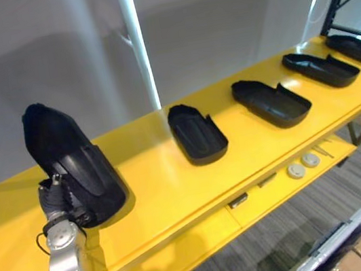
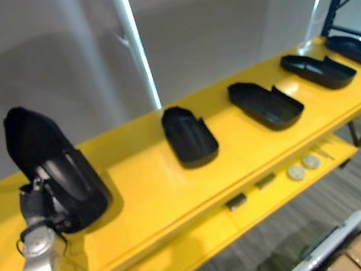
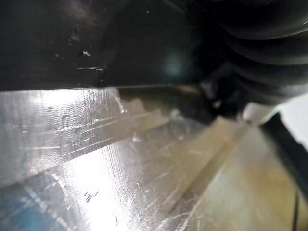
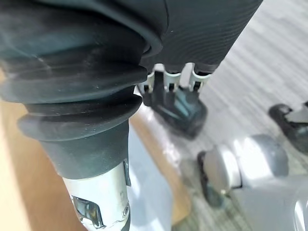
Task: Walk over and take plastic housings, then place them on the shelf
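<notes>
Four housings point(image 1: 197, 133) are already lying along the yellow shelf point(image 1: 154, 188). At its left end, the left hand point(image 1: 54, 197), fingers clasping, is setting down a tilted fifth housing point(image 1: 68, 160). The right hand point(image 4: 168, 86) is hanging idle.

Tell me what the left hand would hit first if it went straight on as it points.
The housing: the left hand points up into its lower end and looks to be touching it. Past that comes the grey wall, though depth is unclear.

Workshop or storeroom: yellow steel racking point(image 1: 153, 181), rowed plastic housings point(image 1: 197, 133).
</notes>
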